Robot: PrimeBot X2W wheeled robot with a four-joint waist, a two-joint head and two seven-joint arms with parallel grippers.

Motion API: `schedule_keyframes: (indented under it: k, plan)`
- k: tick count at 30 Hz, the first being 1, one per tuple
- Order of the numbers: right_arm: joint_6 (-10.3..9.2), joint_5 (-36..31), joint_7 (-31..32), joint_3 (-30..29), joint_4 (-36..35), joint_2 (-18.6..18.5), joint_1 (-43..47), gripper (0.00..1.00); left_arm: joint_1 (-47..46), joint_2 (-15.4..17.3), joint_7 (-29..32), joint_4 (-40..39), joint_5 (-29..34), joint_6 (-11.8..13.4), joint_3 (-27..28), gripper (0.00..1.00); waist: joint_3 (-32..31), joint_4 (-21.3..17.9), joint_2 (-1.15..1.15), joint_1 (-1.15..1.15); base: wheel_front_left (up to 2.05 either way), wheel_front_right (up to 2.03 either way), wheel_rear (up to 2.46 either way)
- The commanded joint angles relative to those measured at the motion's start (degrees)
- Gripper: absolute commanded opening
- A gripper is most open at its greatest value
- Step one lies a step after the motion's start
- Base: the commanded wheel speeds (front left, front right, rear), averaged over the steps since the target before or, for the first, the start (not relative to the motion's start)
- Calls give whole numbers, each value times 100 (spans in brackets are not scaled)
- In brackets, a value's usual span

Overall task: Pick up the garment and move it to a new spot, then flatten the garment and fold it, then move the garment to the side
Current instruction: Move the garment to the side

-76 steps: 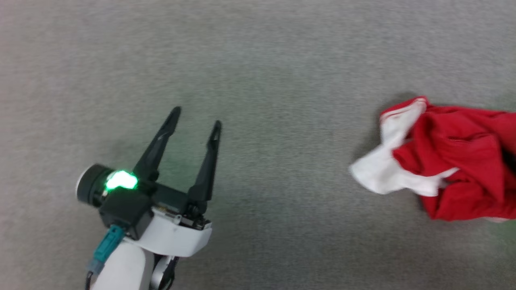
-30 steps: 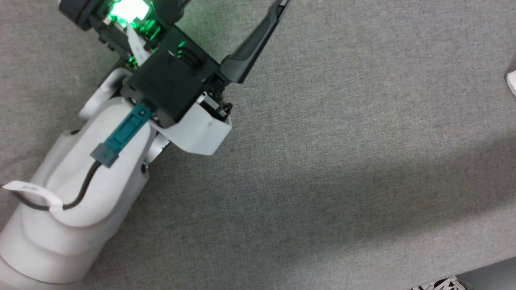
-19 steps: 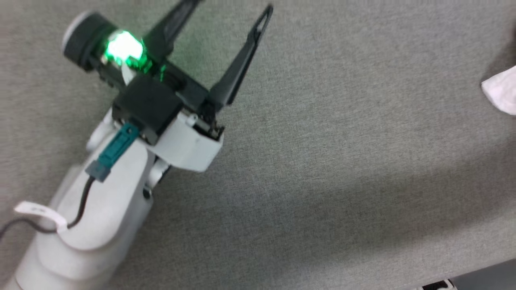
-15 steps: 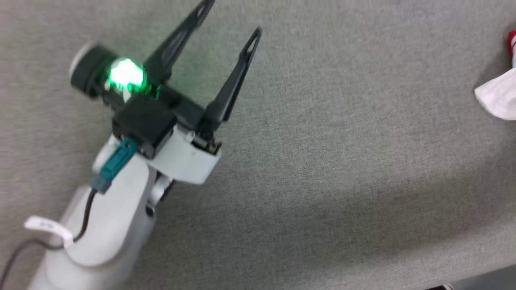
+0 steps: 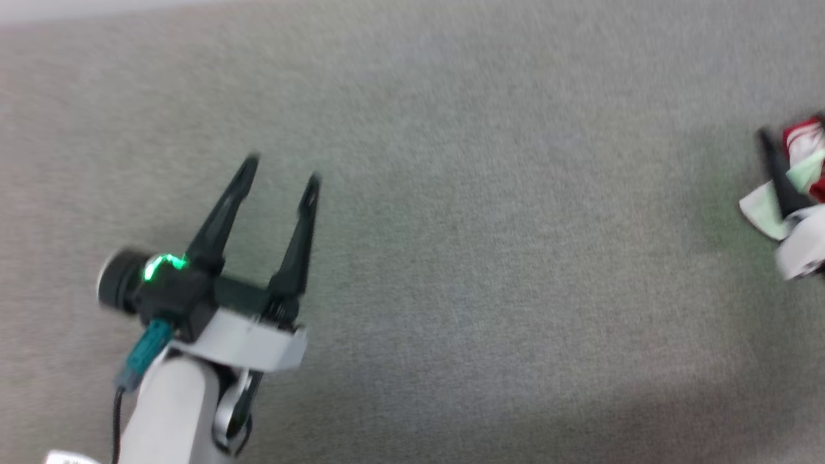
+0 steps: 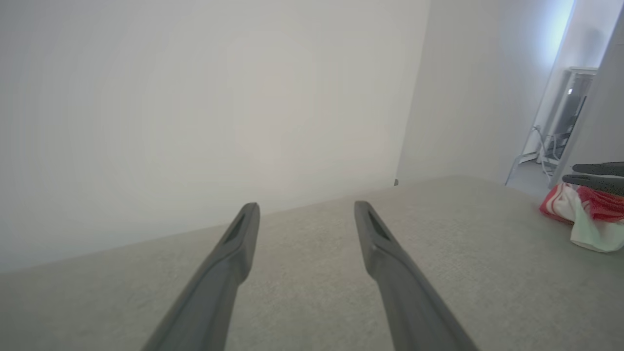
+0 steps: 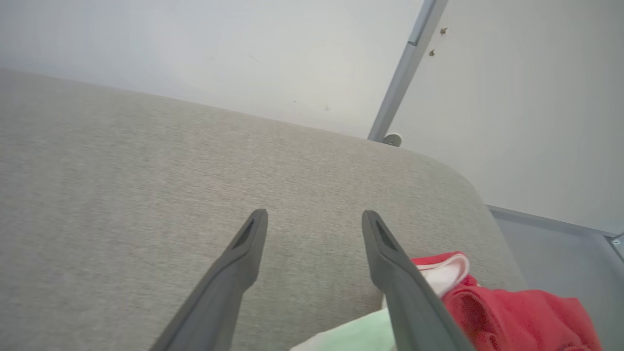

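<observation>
- Garment (image 5: 805,161): crumpled heap, red with white parts, at the 3 o'clock edge of the head view, cut off by the frame. It lies on the grey surface (image 5: 490,258).
- Left wrist view: garment (image 6: 592,214) at 3 o'clock, far across the surface, with red folds on top and a pale flap hanging toward 5 o'clock.
- Right wrist view: garment (image 7: 507,307) at 4 to 5 o'clock, near the rounded corner of the surface. A white-edged red fold shows just beside the finger on that side, and pale cloth reaches under that finger at 6 o'clock.
- Right gripper (image 7: 314,214): fingers spread wide, with bare surface in most of the gap and nothing clamped. It hovers over the garment's near edge; contact with the cloth cannot be told.
- Head view: one dark finger (image 5: 773,171) of the right gripper crosses the garment, blurred.
- Left gripper (image 5: 281,167): at 8 o'clock in the head view, fingers apart and empty, pointing toward 12 to 1 o'clock, with a green light on its body. It is well apart from the garment.
- Left wrist view: its own fingers (image 6: 234,253) stand parted over bare surface, with a white wall (image 6: 195,97) beyond.
- Right wrist view: a grey pole (image 7: 404,73) runs up at 1 o'clock, and the floor (image 7: 551,239) shows at 4 o'clock.
</observation>
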Motion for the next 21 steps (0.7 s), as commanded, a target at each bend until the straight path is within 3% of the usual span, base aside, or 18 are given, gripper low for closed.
schedule_keyframes:
  k: [1, 9, 21]
  plan:
    - [-12, -70, -71, 4, -27, 74, 139, 100, 197, -35, 4, 44, 49, -31, 80, 100, -571, 360, 0, 0, 0, 0, 0]
    - [-12, -339, -228, -278, -211, 694, 840, 100, 1021, -276, 4, 212, 48, -63, 653, 100, -1175, 538, 0, 0, 0, 0, 0]
    - [-12, -757, -235, -1555, -1077, 1312, 2168, 100, 2025, -462, 4, 219, -158, -68, 1075, 100, -1994, 874, 0, 0, 0, 0, 0]
